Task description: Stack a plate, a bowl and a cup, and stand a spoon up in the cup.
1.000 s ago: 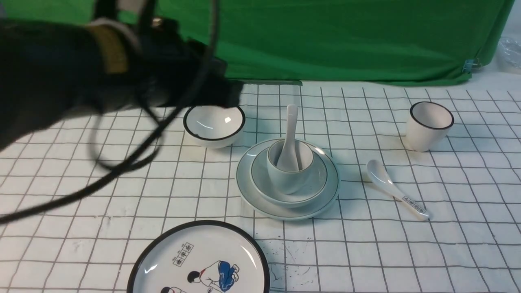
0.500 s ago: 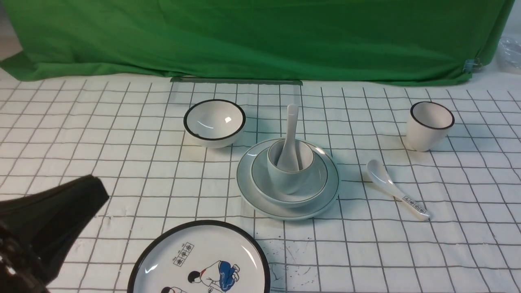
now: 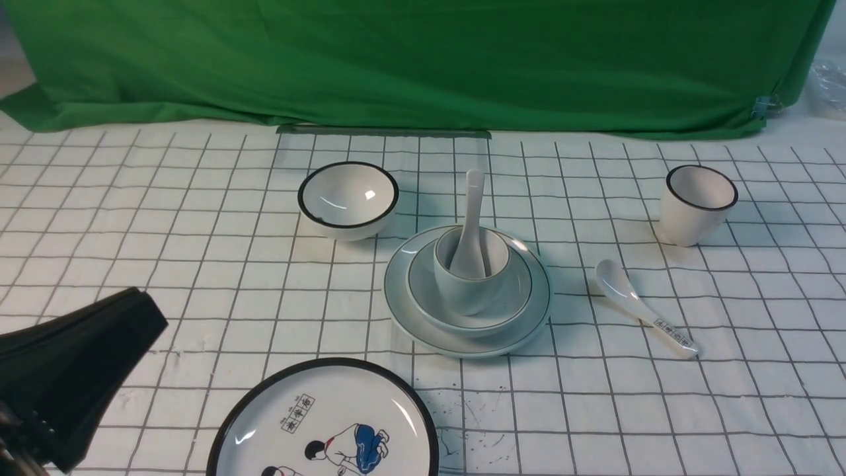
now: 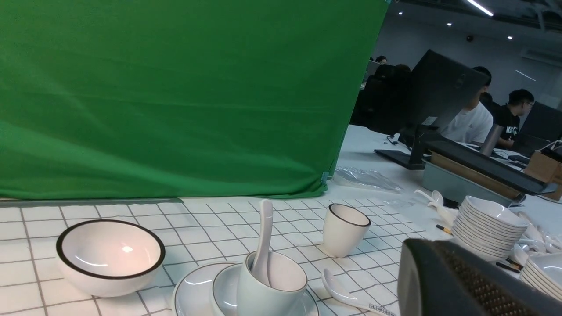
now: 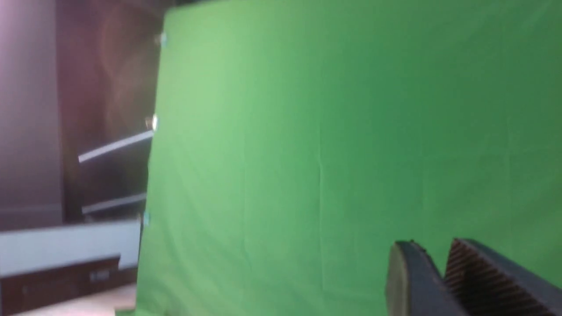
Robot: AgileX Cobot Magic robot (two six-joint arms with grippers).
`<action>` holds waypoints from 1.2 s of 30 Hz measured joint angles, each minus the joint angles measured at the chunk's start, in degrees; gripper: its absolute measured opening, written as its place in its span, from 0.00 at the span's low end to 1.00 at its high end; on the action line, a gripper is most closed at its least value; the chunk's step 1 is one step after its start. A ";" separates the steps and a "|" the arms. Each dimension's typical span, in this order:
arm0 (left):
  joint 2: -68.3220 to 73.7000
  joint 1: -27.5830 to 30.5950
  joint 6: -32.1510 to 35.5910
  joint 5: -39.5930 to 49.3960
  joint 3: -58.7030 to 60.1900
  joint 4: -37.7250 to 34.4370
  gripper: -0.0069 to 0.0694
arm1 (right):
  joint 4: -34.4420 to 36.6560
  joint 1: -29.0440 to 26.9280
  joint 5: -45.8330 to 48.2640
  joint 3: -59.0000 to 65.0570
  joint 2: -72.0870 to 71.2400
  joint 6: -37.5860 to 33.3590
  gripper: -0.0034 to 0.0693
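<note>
Grippers apart from the stacked tableware.
Left gripper [image 3: 125, 330] hangs low over the near left of the gridded cloth [image 3: 198, 264]; only one finger [image 4: 461, 281] shows in its wrist view, but it is shut. Right gripper [image 5: 432, 250] has its fingers [image 5: 412, 272] partly open, facing the green backdrop [image 5: 351, 131]. Mid-table, the plate [image 3: 462, 347] holds the bowl [image 3: 512, 301], the cup [image 3: 462, 291] stands in the bowl, and the spoon [image 3: 472, 198] stands in the cup, handle up.

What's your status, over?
Left gripper aside, shut; right gripper partly open, empty. Spoon stands in cup, on bowl, on plate. Nothing blocking.
</note>
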 joint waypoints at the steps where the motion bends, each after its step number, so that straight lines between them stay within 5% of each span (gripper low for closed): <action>1: 0.00 0.00 0.05 0.00 0.00 0.00 0.09 | 0.00 0.00 1.64 0.00 0.00 0.00 0.28; 6: 0.00 0.00 0.32 0.00 0.00 0.17 0.09 | 0.00 0.00 5.15 0.00 0.00 0.00 0.29; 12: -0.30 0.93 10.11 -1.14 1.08 -3.44 0.09 | 0.04 0.00 8.11 0.05 0.00 0.00 0.32; 16: -3.68 8.41 19.27 -3.43 5.95 -11.78 0.09 | 0.04 0.00 8.31 0.05 0.00 0.00 0.33; 26: -18.71 31.86 25.69 8.72 15.15 -13.16 0.09 | 0.04 0.00 8.50 0.05 0.00 0.00 0.37; 36: -20.38 34.36 27.64 17.90 15.20 -10.93 0.09 | 0.04 0.00 8.50 0.05 0.00 0.00 0.37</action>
